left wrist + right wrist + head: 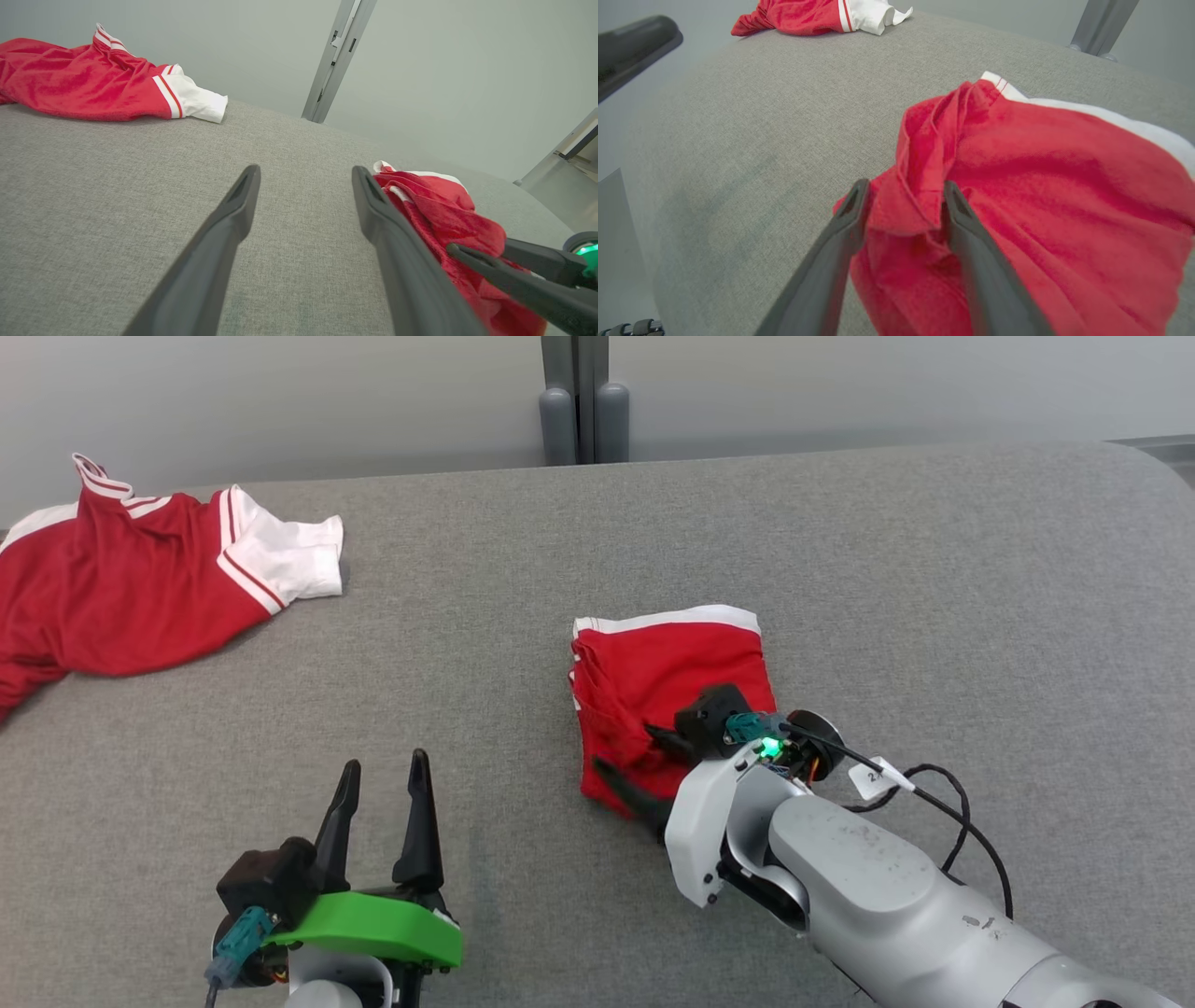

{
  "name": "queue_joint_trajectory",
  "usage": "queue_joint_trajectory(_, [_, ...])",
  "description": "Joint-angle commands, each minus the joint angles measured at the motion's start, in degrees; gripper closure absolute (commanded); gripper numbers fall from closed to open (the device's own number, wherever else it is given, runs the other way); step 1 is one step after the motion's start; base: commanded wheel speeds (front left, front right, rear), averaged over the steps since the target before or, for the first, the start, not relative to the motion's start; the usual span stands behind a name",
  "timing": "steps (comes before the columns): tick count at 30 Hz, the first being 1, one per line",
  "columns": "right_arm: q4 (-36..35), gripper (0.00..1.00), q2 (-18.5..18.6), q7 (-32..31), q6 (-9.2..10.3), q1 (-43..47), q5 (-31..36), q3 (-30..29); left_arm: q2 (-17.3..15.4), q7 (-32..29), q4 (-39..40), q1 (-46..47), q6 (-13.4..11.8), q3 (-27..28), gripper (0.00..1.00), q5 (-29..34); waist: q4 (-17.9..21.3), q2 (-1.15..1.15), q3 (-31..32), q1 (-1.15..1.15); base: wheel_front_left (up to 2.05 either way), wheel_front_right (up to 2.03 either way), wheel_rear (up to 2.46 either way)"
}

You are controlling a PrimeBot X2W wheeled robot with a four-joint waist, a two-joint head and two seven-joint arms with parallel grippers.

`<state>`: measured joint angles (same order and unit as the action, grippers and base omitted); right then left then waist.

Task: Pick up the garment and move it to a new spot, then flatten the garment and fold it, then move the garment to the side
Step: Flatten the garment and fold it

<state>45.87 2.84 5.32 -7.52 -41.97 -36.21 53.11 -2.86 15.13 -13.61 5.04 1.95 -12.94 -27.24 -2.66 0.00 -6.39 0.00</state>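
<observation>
Folded red garment [674, 658] lying centre-right on grey surface [887, 569], right gripper [621, 745] fingers parted astride a raised fold at its near-left edge, left gripper [386, 759] fingers wide apart, near left, off the cloth

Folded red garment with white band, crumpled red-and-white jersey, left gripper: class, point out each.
Folded red garment with white band [672, 663]: head view, red centre.
Crumpled red-and-white jersey [121, 588]: head view, red body.
Left gripper [386, 761]: head view, between fingertips.

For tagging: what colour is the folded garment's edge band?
White band on the red folded garment; head view shows it best.
</observation>
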Motion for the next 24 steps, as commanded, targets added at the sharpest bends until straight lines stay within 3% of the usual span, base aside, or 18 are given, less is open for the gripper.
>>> queue_joint_trajectory(1, [-0.4, 0.0, 0.1, 0.8, 0.06, 0.7, 0.3, 0.2, -0.1, 0.0, -0.1, 0.4, 0.0, 0.0, 0.0, 0.0, 0.2, 0.0, 0.0, 0.0, 0.0, 0.0, 0.0])
queue_joint_trajectory(8, [-1.7, 0.0, 0.7, 4.2, 0.06, 1.1, 0.9, -2.3, -0.1, 0.0, -0.2, 0.0, -0.3, -0.5, 0.0, -0.2, 0.8, 0.0, 0.7, 0.0, 0.0, 0.0, 0.0])
queue_joint_trajectory(15, [-1.8, 0.0, 2.4, 7.4, 0.06, -0.5, 2.8, -10.3, -0.1, 0.0, 0.0, -0.4, -0.3, -0.8, 0.0, -0.2, 0.7, 0.0, 1.0, 0.0, 0.0, 0.0, 0.0])
queue_joint_trajectory(22, [2.3, 0.0, 3.6, 8.5, 0.06, -1.1, 9.3, -17.4, -0.1, 0.0, 0.4, 0.3, -0.3, -1.0, 0.0, -0.3, -0.8, 0.0, -0.4, 0.0, 0.0, 0.0, 0.0])
queue_joint_trajectory(23, [3.1, 0.11, 3.4, 8.4, 0.06, -1.0, 10.4, -17.8, -0.1, 0.0, 0.4, 0.5, -0.3, -1.0, 0.0, -0.3, -1.1, 0.0, -0.7, 0.0, 0.0, 0.0, 0.0])
queue_joint_trajectory(24, [3.6, 0.33, 3.2, 8.5, 0.06, -0.8, 11.0, -17.9, -0.1, 0.0, 0.4, 0.6, -0.3, -1.0, 0.0, -0.3, -1.3, 0.0, -0.8, 0.0, 0.0, 0.0, 0.0])
